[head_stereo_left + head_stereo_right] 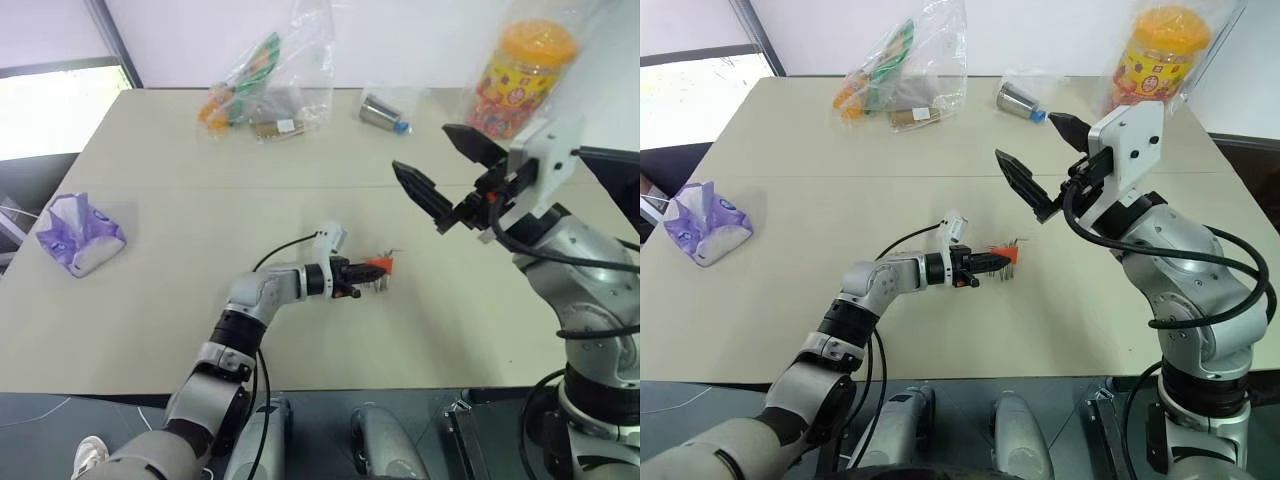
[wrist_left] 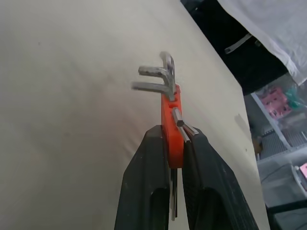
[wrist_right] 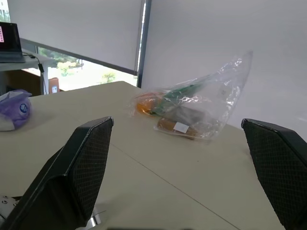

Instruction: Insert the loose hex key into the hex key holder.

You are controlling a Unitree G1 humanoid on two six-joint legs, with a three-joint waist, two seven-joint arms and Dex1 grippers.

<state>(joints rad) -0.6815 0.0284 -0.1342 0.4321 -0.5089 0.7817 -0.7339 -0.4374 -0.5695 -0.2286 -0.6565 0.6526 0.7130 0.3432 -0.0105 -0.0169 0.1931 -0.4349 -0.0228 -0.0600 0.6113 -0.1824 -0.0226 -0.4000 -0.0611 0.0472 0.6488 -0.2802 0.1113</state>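
left end effector (image 1: 352, 277) clamps hex key holder (image 1: 379, 265) | right end effector (image 1: 447, 176) spread

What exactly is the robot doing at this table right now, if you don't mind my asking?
The left pincer is shut on the red-orange hex key holder, holding it low over the beige table near its middle. Several grey keys stick out of the holder's far end, and one short key sits by the fingertips. The right pincer hangs wide open and empty above the table, off to the right of the holder. A purple tissue pack and a clear plastic bag lie elsewhere on the table.
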